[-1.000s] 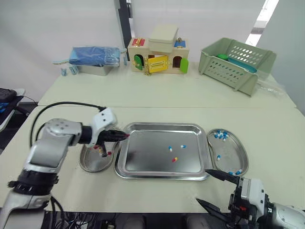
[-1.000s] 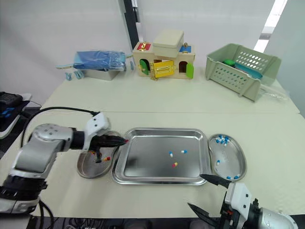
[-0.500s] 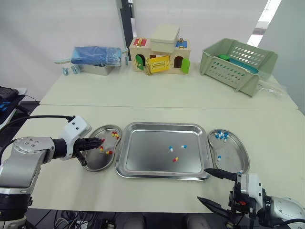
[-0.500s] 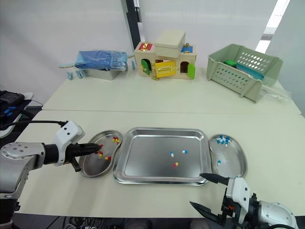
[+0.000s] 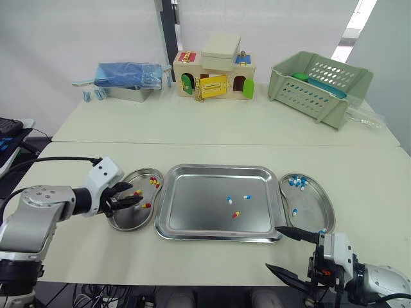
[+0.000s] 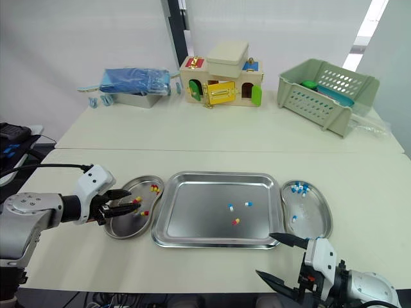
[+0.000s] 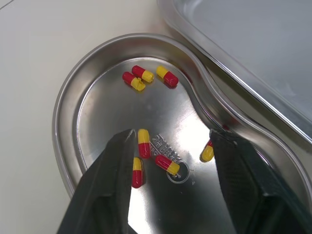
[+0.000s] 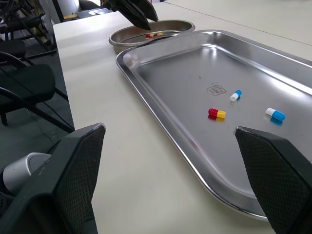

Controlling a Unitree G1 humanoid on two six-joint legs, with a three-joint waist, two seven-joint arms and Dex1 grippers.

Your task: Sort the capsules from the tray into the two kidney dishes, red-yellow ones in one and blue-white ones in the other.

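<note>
My left gripper (image 5: 130,200) hovers open just above the left kidney dish (image 5: 127,222), nothing between its fingers (image 7: 119,161). Several red-yellow capsules (image 7: 144,143) lie in that dish (image 7: 66,97). The steel tray (image 5: 218,169) in the middle holds two blue-white capsules (image 5: 229,200) (image 5: 247,197) and one red-yellow capsule (image 5: 236,214). The right kidney dish (image 5: 313,206) holds several blue-white capsules (image 5: 296,182). My right gripper (image 5: 286,254) stands open at the table's front edge, near the tray's front right corner (image 8: 229,202), holding nothing.
At the back of the table stand a wooden toy house (image 5: 215,74), a green plastic basket (image 5: 318,82) and a blue bag in a metal box (image 5: 127,78). A black cable (image 5: 58,160) runs to my left arm.
My left gripper moved from the tray's left edge to over the left dish, then opened; the red-yellow capsule it carried now lies in the dish. The right gripper stayed put.
</note>
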